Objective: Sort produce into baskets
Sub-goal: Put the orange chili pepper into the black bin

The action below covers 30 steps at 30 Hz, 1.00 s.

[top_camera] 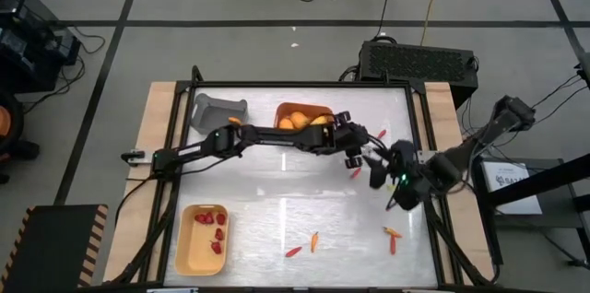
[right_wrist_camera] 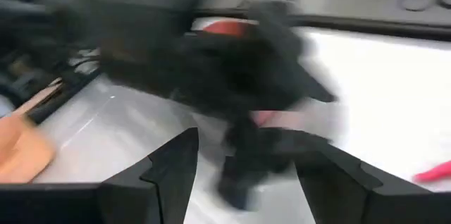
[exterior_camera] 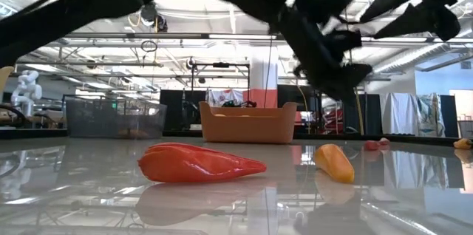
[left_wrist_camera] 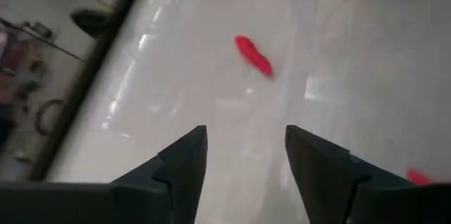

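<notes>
From above, the left arm stretches across the table's far half, its left gripper (top_camera: 353, 150) just past the orange rounded plastic bin (top_camera: 293, 110) of yellow-orange fruits (top_camera: 288, 123); the right gripper (top_camera: 380, 171) sits close beside it. The pale yellow bin (top_camera: 188, 254) holds dark red berries (top_camera: 218, 234), and orange and red peppers (top_camera: 314, 241) lie loose at the near edge. The low view shows a red pepper lying lengthwise across the view. In the left wrist view the fingers (left_wrist_camera: 184, 164) stand apart, empty, with a red stick (left_wrist_camera: 254, 55) lying slantwise ahead. The right wrist view shows its fingers (right_wrist_camera: 173, 171) apart, empty.
</notes>
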{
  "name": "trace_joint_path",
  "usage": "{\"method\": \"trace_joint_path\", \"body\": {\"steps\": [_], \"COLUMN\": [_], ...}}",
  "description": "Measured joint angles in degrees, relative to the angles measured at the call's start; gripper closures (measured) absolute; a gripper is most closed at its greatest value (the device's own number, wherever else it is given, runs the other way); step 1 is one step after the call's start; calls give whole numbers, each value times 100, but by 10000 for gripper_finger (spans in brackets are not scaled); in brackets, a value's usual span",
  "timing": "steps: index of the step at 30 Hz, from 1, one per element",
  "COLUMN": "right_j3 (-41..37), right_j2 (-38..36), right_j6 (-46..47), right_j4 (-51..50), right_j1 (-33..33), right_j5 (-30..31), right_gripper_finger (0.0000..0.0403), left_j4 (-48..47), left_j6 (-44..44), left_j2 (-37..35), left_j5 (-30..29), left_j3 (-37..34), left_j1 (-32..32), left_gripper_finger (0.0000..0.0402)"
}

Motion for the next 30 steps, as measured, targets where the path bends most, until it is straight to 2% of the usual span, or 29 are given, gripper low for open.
{"method": "trace_joint_path", "body": {"steps": [2, 7, 10, 13, 17, 24, 30], "right_j3": [2, -9, -9, -9, -9, -9, -99], "right_j2": [-241, -832, -1022, -1023, -790, -248, 478], "right_j6": [149, 502, 203, -227, -862, -1736, -2373], "right_j4": [-253, -817, -871, -797, -687, -703, -199], "right_j1": [-299, -1165, -1759, -2397, -3281, -4861, -5784], "right_j5": [-76, -599, -822, -1360, -2322, -3393, -4173], "right_gripper_finger": [181, 181, 181, 181, 181, 181, 181], "left_j4": [-417, -2219, -3239, -4031, -4685, -5420, -5871], "left_j6": [218, 297, 173, 14, -137, -687, -984], "left_j2": [-255, -739, -1004, -1412, -2004, -3274, -4273], "left_j5": [-135, -376, -619, -879, -1164, -1041, -1051], "left_j3": [11, 21, 9, 9, 13, 15, 13], "left_j1": [10, 155, 280, 403, 613, 802, 676], "left_gripper_finger": [201, 201, 201, 201, 201, 201, 201]}}
